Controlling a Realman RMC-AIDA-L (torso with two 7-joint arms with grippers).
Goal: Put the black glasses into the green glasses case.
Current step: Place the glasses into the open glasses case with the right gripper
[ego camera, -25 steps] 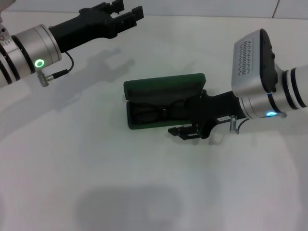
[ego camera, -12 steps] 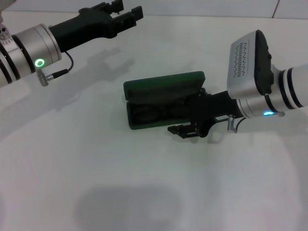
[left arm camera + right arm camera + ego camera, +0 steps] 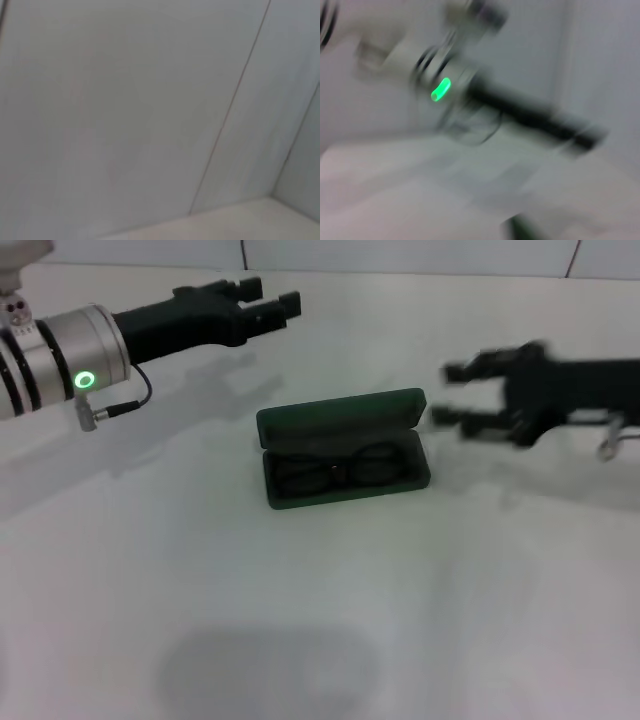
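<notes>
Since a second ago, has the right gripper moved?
Yes. The right gripper has pulled back from the front right corner of the case, up and to the robot's right; the glasses lie inside.

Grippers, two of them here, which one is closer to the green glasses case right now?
The right gripper, open, just off the hinged lid end of the green glasses case. The left gripper is farther off, raised beyond the case.

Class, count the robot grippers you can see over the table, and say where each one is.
2. The left gripper hangs beyond the open case, toward its left; the right gripper hangs just right of it, open and empty.
</notes>
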